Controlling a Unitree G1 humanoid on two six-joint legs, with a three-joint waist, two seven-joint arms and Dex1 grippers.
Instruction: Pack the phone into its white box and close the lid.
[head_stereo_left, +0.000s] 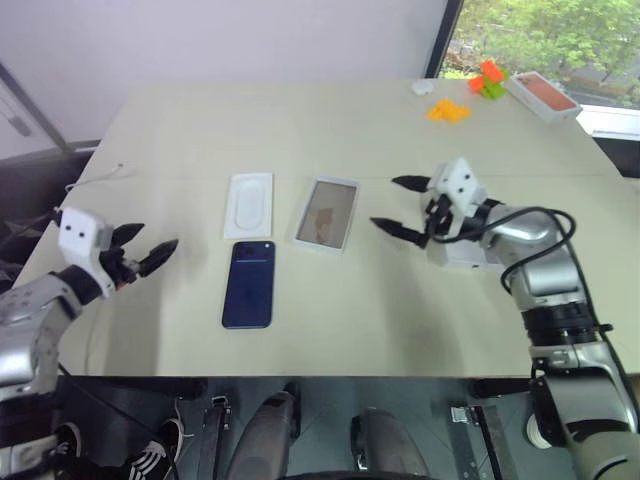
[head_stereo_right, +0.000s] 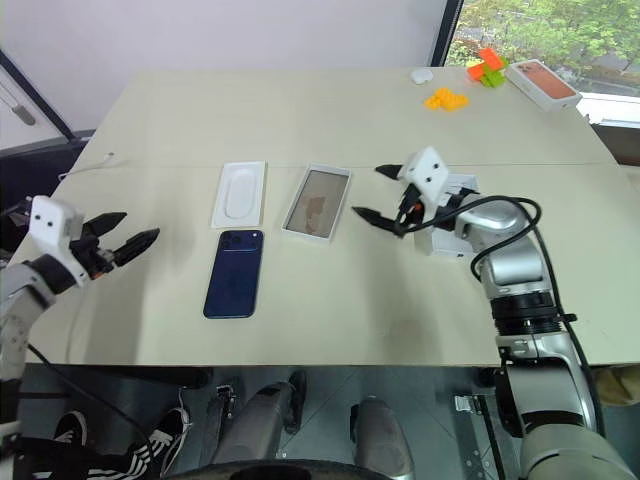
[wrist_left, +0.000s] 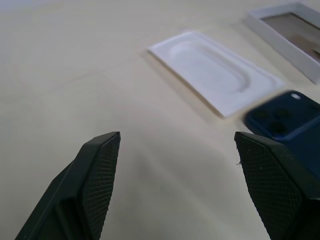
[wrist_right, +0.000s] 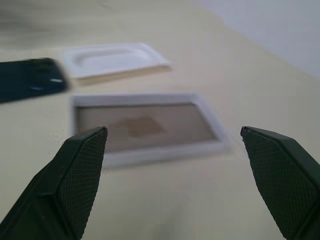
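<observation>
Fingers of both the left hand (head_stereo_left: 152, 252) and right hand (head_stereo_left: 397, 206) stand wide apart, holding nothing.

The dark navy phone (head_stereo_left: 248, 284) is lying flat, glossy back up, camera cluster at its far corner. Just beyond it the white insert tray (head_stereo_left: 248, 205) is resting, oval recess upward. Beside that the open white box (head_stereo_left: 327, 214) is sitting, its interior looking brownish, perhaps reflective.
</observation>
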